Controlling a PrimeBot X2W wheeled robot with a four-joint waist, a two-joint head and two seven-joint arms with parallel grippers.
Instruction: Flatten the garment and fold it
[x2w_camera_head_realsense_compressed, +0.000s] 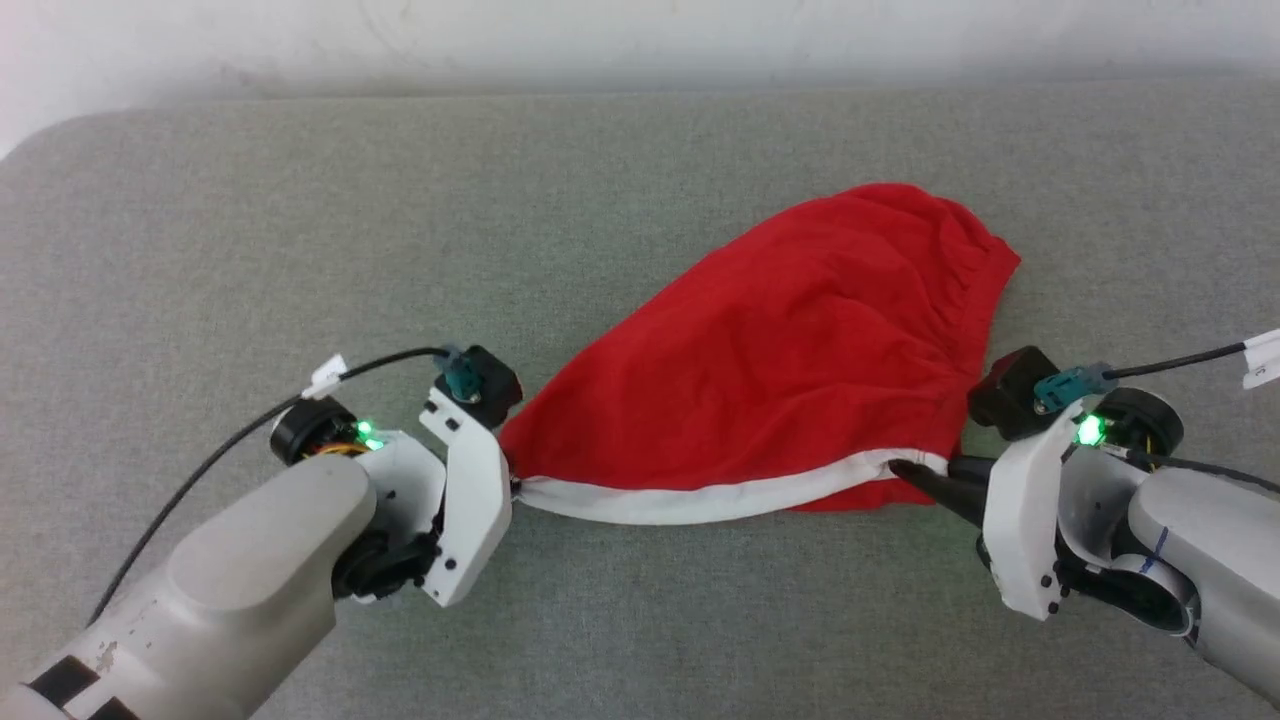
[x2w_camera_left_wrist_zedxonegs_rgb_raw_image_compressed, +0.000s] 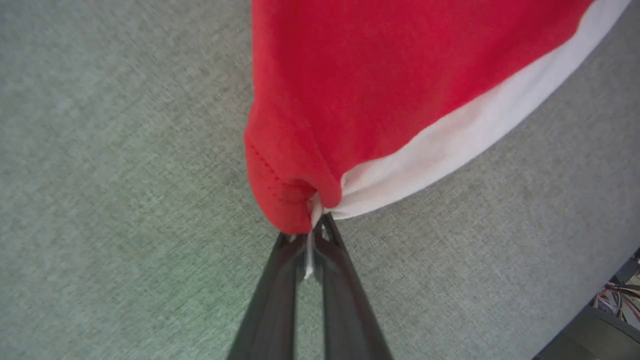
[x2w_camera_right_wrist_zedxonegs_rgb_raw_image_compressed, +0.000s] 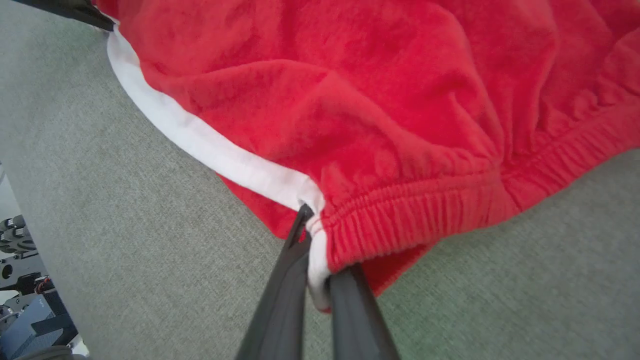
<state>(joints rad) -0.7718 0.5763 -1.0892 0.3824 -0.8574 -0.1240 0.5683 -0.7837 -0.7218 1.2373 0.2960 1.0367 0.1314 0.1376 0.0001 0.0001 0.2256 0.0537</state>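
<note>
The garment (x2w_camera_head_realsense_compressed: 790, 350) lies a little right of the middle of the bench (x2w_camera_head_realsense_compressed: 250, 250), its red body heaped toward the far edge and its white band (x2w_camera_head_realsense_compressed: 700, 500) running along the side nearest the near edge. The gathered waist (x2w_camera_head_realsense_compressed: 975, 290) curves down the side facing the bench's right end. The band sags in a shallow curve between its two ends, so the cloth is not yet taut. The left gripper (x2w_camera_left_wrist_zedxonegs_rgb_raw_image_compressed: 311, 239) is closed on the band's left end, where the red hem bunches against the white. The right gripper (x2w_camera_head_realsense_compressed: 915, 472) is clamped on the band's right end, just where it meets the waist elastic. The step in hand looks to be the flattening. To do it well, the two grips should draw apart along the line of the band until the sag goes, and no further, since the left pinch holds only a thin tuck that could slip out. Both ends should then travel together toward the near edge, low over the grey cover, so the heaped body drags flat behind without folding under.
</note>
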